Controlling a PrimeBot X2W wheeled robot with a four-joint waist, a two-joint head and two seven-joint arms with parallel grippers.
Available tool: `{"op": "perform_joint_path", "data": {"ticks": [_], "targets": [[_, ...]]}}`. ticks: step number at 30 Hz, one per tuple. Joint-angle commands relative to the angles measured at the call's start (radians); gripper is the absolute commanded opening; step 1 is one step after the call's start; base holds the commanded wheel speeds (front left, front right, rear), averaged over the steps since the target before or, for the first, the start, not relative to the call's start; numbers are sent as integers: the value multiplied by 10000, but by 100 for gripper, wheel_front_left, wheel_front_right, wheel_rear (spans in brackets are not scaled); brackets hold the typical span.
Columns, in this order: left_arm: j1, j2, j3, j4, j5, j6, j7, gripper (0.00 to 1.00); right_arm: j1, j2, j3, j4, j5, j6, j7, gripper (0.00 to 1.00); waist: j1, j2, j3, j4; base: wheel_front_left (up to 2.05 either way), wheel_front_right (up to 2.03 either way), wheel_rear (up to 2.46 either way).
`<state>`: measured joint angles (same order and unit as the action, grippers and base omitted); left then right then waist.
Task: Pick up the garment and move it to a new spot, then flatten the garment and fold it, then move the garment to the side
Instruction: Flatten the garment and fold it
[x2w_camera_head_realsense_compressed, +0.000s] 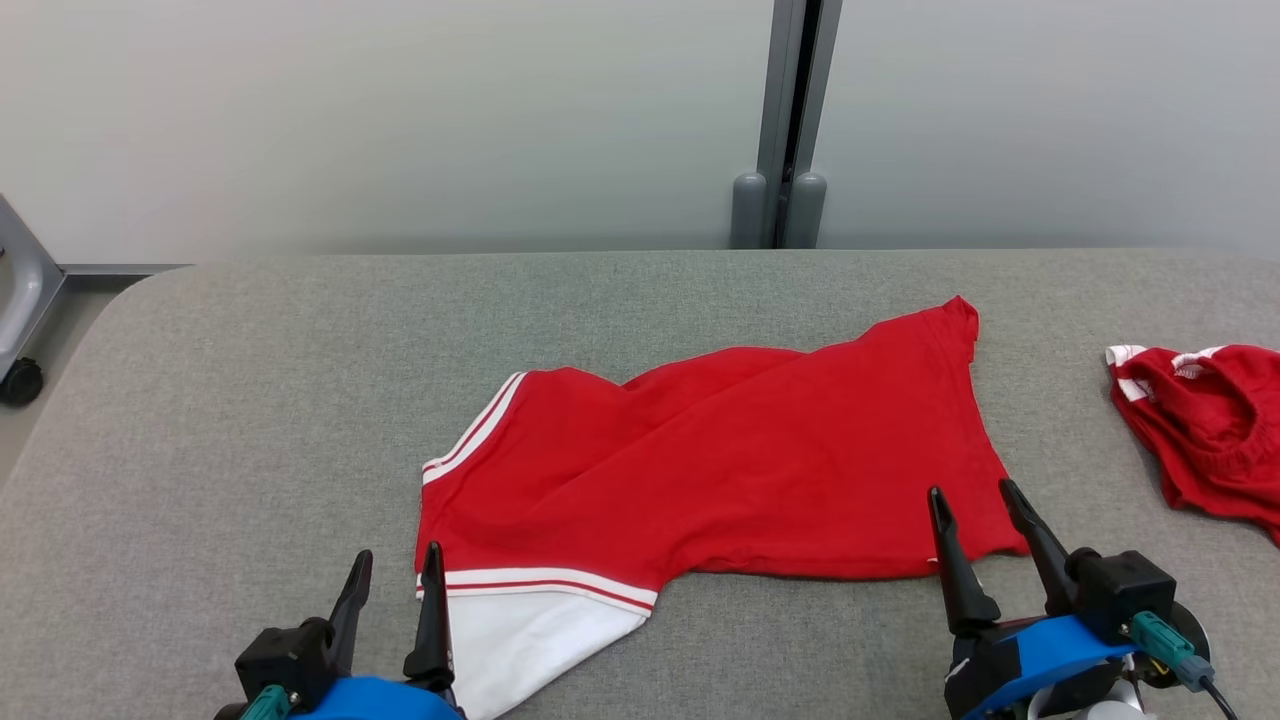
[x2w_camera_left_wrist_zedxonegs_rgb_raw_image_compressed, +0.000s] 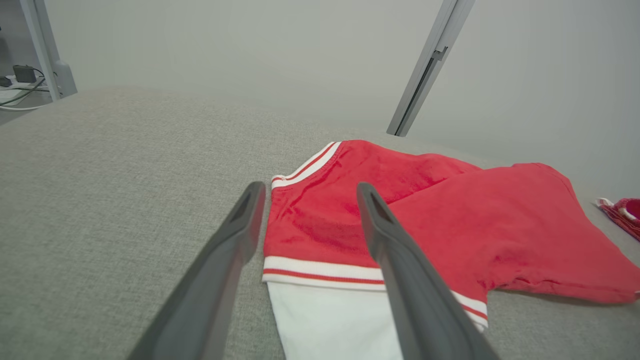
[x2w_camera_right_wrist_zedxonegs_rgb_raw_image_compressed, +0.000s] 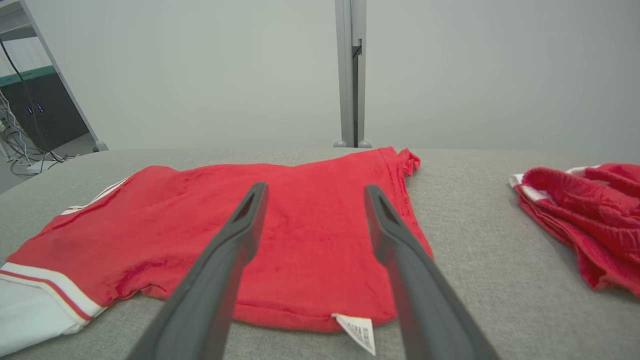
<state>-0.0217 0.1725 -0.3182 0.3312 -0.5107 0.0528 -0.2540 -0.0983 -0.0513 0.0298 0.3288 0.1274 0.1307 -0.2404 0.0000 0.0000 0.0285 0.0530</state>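
Lying right of garment (x2w_camera_head_realsense_compressed: 720, 470), crumpled red cloth (x2w_camera_head_realsense_compressed: 1210, 430), perhaps shorts

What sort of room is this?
Likely a lab or test room: a grey fabric-covered table, plain wall panels joined by a metal post, and loose cables beside a dark cabinet.

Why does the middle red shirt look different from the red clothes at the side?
The red shirt lies spread out; the bunched garment is crumpled in a heap. The red shirt shows a white panel; the bunched garment shows just small white bits. Both are red, resting on the grey table.
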Motion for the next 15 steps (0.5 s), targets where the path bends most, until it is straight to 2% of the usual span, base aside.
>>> {"op": "perform_joint_path", "data": {"ticks": [1,12,15], "targets": [[36,28,26,-41,39,32,-42,100,119,12,-19,20,73,1,-39,100,0,0,5,-1,0,0,0],[29,-7,-2,-361,106,128,-43,100,25,11,-223,218,26,1,4,100,0,0,141,22,0,0,0],[297,42,-252,-458,7,43,552,100,23,12,-356,210,15,1,76,100,0,0,274,42,0,0,0]]}}
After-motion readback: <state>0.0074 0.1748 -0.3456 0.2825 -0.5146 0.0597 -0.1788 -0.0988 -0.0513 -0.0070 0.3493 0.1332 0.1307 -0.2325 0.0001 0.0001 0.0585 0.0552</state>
